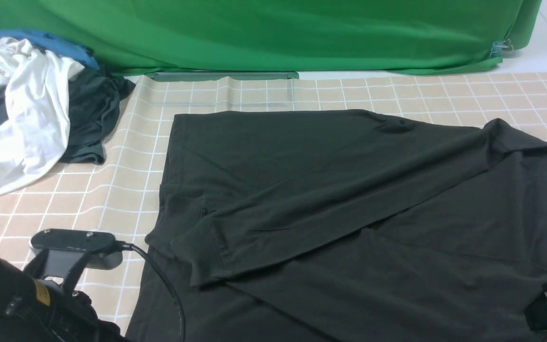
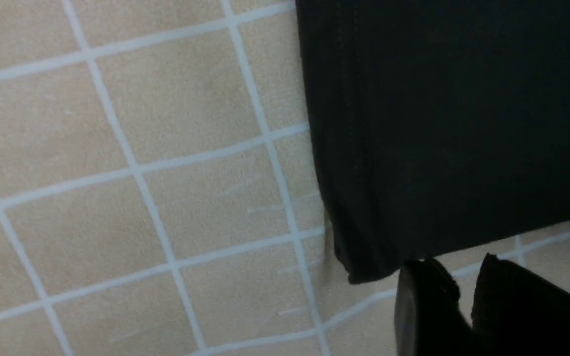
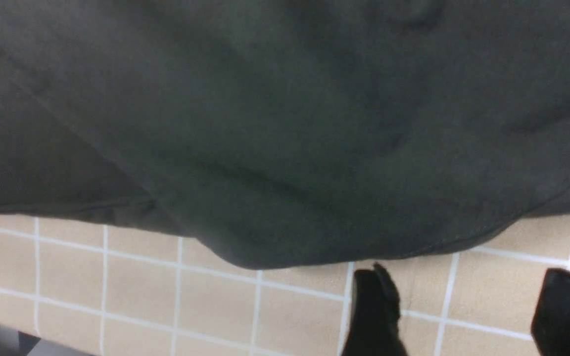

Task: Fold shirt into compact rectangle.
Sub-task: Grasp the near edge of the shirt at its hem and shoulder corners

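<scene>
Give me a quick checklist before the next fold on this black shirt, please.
1. Empty left gripper: ok, jaws slightly apart, nothing between, beside the shirt corner.
2. Empty right gripper: ok, jaws wide, just off the shirt's edge.
3. Square fold: not ok, flap lies diagonally.
4. Gap to clothes pile: ok, it lies apart.
5. Flat near edge: cannot tell, out of frame.

The light was soft and even, maybe from above, with faint shadows. The black shirt (image 1: 330,199) looked dark, but its folds showed clearly. Both wrist pictures were a bit blurry, and the left hand (image 2: 463,277) and right hand (image 3: 465,279) looked fuzzy.
</scene>
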Controlling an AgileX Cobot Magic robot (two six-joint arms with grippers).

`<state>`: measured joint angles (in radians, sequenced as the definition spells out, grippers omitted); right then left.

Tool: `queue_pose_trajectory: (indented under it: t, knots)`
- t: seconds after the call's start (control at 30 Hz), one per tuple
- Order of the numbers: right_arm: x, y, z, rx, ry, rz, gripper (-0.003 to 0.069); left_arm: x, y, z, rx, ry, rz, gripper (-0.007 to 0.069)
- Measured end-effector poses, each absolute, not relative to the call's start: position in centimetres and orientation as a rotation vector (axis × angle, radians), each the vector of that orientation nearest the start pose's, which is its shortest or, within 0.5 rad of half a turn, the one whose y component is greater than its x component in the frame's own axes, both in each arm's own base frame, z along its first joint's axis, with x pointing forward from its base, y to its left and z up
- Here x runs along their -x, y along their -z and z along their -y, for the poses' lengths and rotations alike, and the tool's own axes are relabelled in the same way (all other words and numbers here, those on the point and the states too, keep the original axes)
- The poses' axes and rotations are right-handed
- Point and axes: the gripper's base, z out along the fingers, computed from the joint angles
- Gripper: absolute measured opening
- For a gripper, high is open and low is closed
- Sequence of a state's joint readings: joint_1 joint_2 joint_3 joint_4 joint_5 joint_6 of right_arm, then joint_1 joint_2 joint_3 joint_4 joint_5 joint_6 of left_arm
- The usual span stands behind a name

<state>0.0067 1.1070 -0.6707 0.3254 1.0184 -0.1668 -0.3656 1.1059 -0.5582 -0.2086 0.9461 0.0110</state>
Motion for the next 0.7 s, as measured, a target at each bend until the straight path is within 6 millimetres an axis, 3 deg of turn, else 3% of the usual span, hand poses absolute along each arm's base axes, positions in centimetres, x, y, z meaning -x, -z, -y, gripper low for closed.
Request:
queue_pose_trajectory:
  t: [0.1, 0.17, 0.27, 0.7]
  knots:
    - [-17.1, -24.2, -2.6, 0.038, -0.404, -2.889, 0.0459, -14.0, -20.7, 6.8, -0.423, 0.27, -2.972, 0.0262]
    - [-17.1, -24.3, -2.6, 0.036, -0.402, -2.885, 0.0459, -14.1, -20.2, 6.7, -0.443, 0.251, -2.993, 0.0365]
    - [-17.2, -24.3, -2.6, 0.034, -0.396, -2.872, 0.0459, -14.5, -19.6, 6.9, -0.446, 0.242, -3.018, 0.0418]
    - [-17.4, -24.3, -2.5, 0.028, -0.389, -2.85, 0.0459, -16.2, -15.7, 7.8, -0.461, 0.237, -3.175, 0.0376]
